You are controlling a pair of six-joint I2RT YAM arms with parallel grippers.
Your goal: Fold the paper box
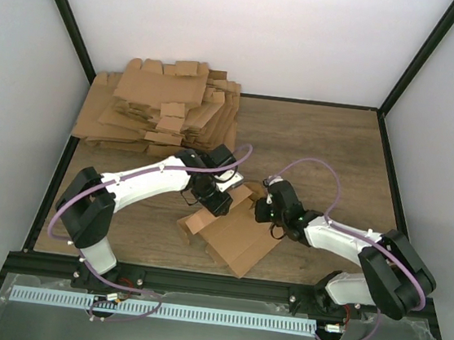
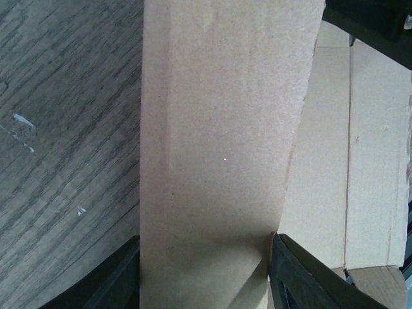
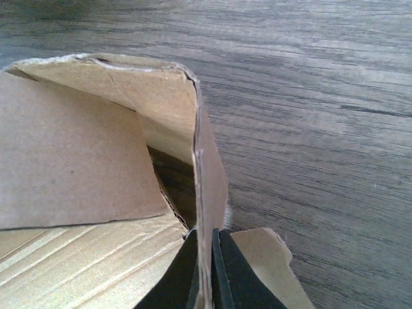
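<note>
The right gripper (image 3: 205, 238) pinches a thin upright wall of the paper box (image 1: 235, 238), its 2 fingers nearly together. The left gripper (image 2: 206, 241), half open, clamps a panel by both edges. The box lies just in front of the pile of blanks (image 1: 160, 105).

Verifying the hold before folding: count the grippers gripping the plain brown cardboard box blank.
2. The left gripper clamps a raised panel of the plain brown cardboard box, on its left; the right gripper pinches an upright flap on its right. Neither is hidden.

Left gripper (image 2: 205, 239) half-spread, right gripper (image 3: 205, 235) tight.
</note>
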